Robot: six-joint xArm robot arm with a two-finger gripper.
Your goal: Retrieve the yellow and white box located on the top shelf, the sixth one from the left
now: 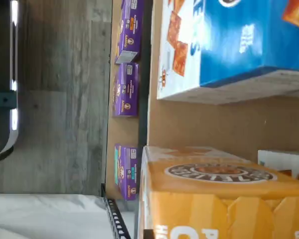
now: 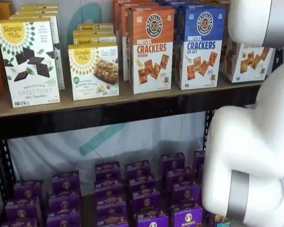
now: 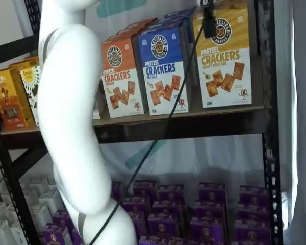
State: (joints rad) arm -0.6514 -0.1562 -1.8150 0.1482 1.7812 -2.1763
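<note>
Yellow and white box (image 3: 225, 56) stands upright on the top shelf (image 3: 194, 122), directly under the tool (image 3: 209, 20), whose fingers are pressed together on its top edge.

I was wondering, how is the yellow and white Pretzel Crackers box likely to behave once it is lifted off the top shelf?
The yellow and white box is a tall, narrow carton, so it may tip if nudged high. Being a cardboard cracker carton, it is probably light and fairly stiff, though hard squeezing could dent it. Its printed faces look smooth, perhaps slightly slippery.
</note>
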